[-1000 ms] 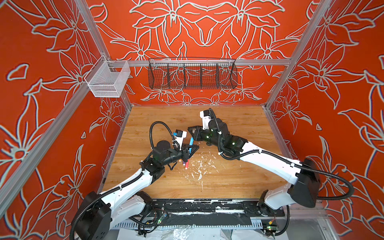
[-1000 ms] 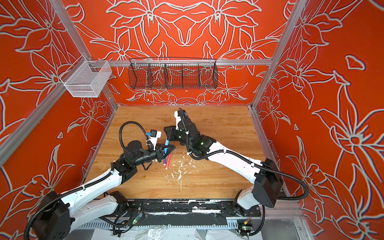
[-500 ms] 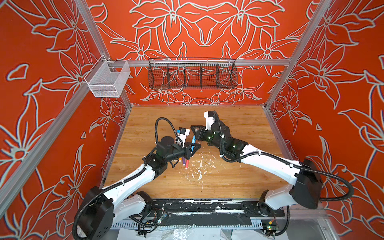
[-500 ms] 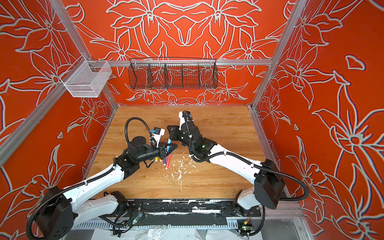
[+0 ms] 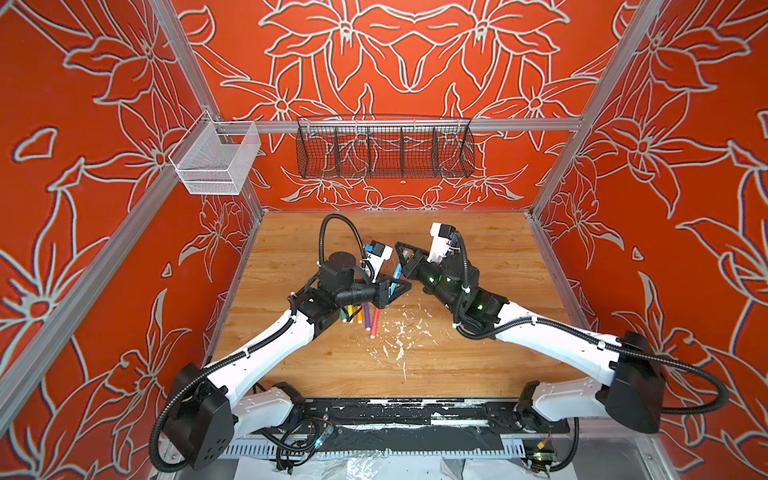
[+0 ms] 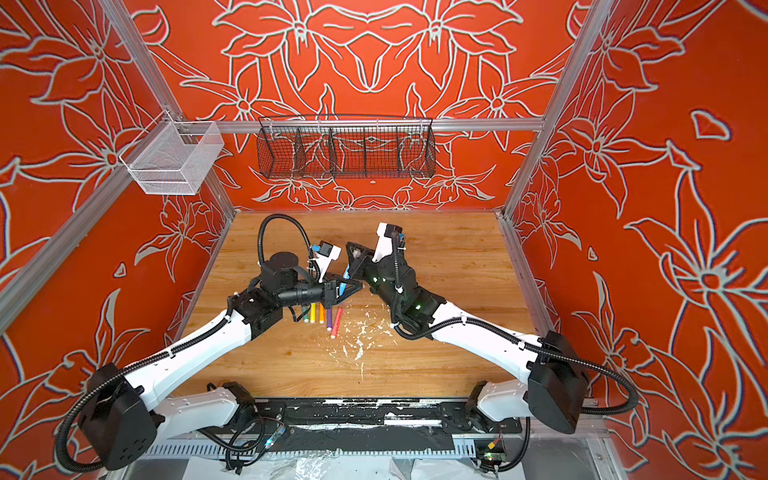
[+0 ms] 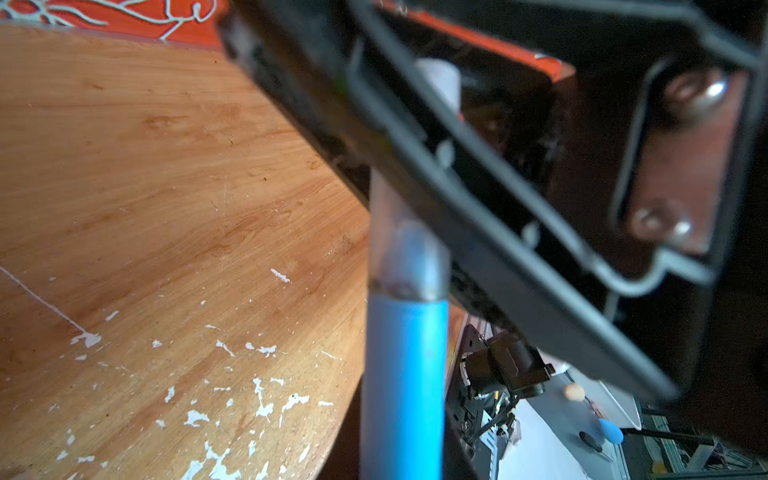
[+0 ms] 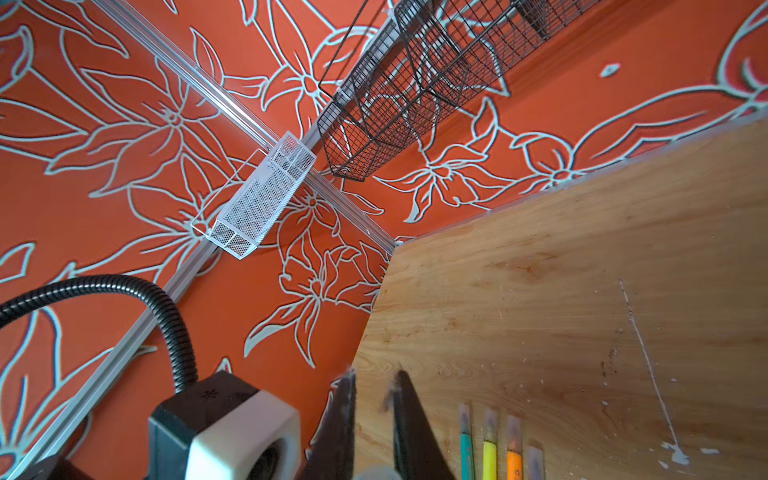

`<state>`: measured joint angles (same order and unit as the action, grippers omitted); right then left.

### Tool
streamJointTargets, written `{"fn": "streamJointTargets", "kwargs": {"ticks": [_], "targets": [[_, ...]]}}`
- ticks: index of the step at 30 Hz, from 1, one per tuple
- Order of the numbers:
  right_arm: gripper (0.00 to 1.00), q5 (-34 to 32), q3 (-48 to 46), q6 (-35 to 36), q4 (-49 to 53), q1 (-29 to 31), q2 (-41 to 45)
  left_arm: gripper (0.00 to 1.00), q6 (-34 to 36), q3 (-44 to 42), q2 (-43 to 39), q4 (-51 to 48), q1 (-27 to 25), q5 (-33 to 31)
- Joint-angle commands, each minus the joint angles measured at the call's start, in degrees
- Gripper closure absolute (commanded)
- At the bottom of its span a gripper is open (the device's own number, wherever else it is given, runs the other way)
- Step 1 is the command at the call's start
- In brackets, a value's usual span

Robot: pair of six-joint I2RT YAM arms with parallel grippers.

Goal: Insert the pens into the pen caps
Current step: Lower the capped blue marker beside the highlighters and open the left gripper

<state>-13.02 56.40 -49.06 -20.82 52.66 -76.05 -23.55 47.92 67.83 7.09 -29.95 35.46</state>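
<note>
I am looking down on the wooden table (image 5: 498, 241), with both arms meeting over its middle: the left arm (image 5: 266, 349) comes in from the near left and the right arm (image 5: 552, 340) from the near right.

The left gripper (image 5: 397, 287) is clamped on the blue pen (image 7: 403, 374) and holds it tilted, clear of the wood. In both top views the pen's long axis runs roughly far-to-near, with the raised end toward the back wall. The right gripper (image 8: 376, 374) is closed around that raised end. Its wrist view shows a narrow gap between its fingers.

The row of 5 pens (image 5: 360, 316) lies on the table just below the left gripper and slightly toward the near edge. They lie side by side and parallel, also far-to-near, with the pink-red pen (image 5: 375, 322) outermost on the right.

In the left wrist view, a clear cap (image 7: 409, 249) sits over the blue pen's tip. It looks seated to me, though its far end runs behind a black finger.

I judge this to be pen 6 of 6, with laying it down as the coming move. The held pen lies nearly parallel to the row. The left arm is the nearer 1, so it mainly has to lower the pen and level it just right of the pink-red pen.
</note>
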Motion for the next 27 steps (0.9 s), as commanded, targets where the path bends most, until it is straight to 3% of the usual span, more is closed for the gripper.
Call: {"fn": "streamJointTargets", "kwargs": {"ticks": [1,2,4,9,13,19,24,25,27], "targets": [[1.0,15.32,-1.53,1.69,20.84,8.59,3.55,1.0,-5.47,1.97,0.2,14.24,6.31,-18.29],[0.95,14.04,-0.54,2.36,23.12,7.39,4.91,1.0,-5.8,-0.13,-0.62,13.31,5.38,-19.89],[0.76,12.77,1.56,4.38,27.24,3.95,7.39,1.0,-5.47,-4.28,-2.68,10.44,1.5,-25.56],[0.32,7.32,3.6,9.43,35.89,-8.45,14.59,1.0,-6.2,-12.94,-6.04,4.72,-14.95,-43.87],[0.04,-5.06,0.21,13.59,39.04,-14.42,19.69,1.0,-13.21,-15.11,-3.1,-0.62,-20.8,-49.79],[0.02,-22.74,-9.7,18.7,36.29,-18.25,25.43,1.0,-17.93,-10.5,7.61,-8.6,-25.91,-54.65],[0.03,-39.53,-18.46,26.25,30.93,-19.38,27.41,1.0,-19.52,-9.19,13.44,-10.11,-26.73,-55.27],[0.03,-45.04,-20.02,24.08,31.02,-19.6,27.19,1.0,-19.43,-8.91,14.76,-10.29,-26.81,-55.15],[0.03,-48.36,-22.19,21.85,30.26,-20.22,27.18,1.0,-19.43,-8.39,16.67,-11.15,-26.89,-55.32]]}}
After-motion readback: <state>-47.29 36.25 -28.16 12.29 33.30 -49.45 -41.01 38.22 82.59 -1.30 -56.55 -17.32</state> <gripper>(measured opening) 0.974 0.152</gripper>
